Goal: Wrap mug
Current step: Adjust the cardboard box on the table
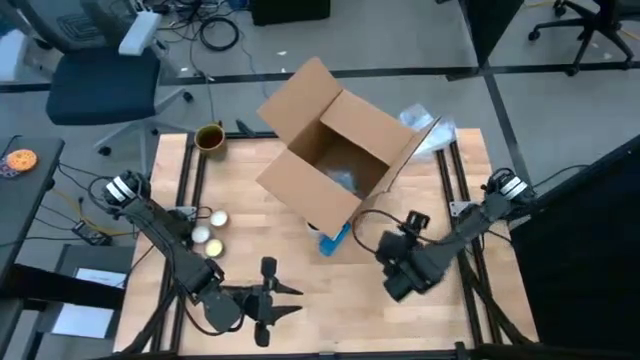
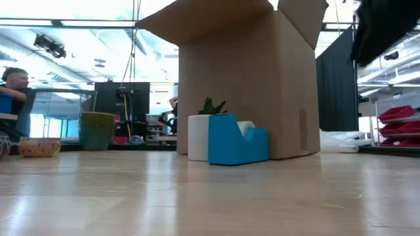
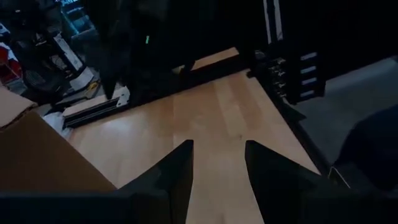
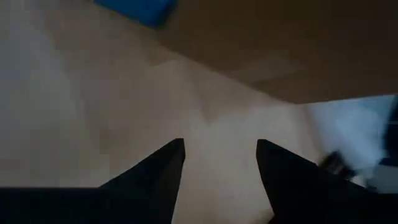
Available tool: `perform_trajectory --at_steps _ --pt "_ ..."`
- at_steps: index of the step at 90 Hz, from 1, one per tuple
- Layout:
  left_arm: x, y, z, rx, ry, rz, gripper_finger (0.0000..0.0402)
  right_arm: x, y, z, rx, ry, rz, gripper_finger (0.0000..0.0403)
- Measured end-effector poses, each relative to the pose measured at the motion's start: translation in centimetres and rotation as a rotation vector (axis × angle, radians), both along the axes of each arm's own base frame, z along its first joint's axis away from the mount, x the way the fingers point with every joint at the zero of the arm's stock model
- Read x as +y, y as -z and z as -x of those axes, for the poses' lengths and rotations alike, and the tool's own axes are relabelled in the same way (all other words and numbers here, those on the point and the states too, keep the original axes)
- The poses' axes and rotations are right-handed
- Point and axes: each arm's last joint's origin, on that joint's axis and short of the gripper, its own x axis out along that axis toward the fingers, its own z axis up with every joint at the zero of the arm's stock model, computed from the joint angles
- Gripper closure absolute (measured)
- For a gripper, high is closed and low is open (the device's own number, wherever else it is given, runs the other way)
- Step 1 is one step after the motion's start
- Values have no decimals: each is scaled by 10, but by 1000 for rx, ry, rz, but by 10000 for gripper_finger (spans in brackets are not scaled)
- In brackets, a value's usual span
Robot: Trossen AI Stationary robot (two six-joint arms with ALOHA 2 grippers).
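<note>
Your low view shows the blue tape dispenser [image 2: 237, 143] against the open cardboard box [image 1: 335, 145]; both the left gripper [image 3: 217, 163] and the right gripper [image 4: 220, 163] are spread, empty.

Box [image 1: 335, 160] contents ahead of my right gripper [image 4: 217, 155] indistinct; tape dispenser [image 4: 140, 9] cut by frame edge.

Left arm folded low, forearm angled inward; left hand [image 1: 285, 303] empty, fingers [image 3: 177, 171] spread apart. Right arm bent at elbow, wrist turned inward; right hand [image 1: 378, 243] empty, fingers [image 4: 163, 168] parted.
</note>
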Motion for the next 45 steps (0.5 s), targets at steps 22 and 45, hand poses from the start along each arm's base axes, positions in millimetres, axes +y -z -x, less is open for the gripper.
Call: perform_trajectory --at_steps 22,45 --pt "0 0 0 4 2 -10 271 -56 44 20 189 -11 377 229" --pt "0 0 0 2 5 -29 271 -102 67 23 155 -103 711 231"
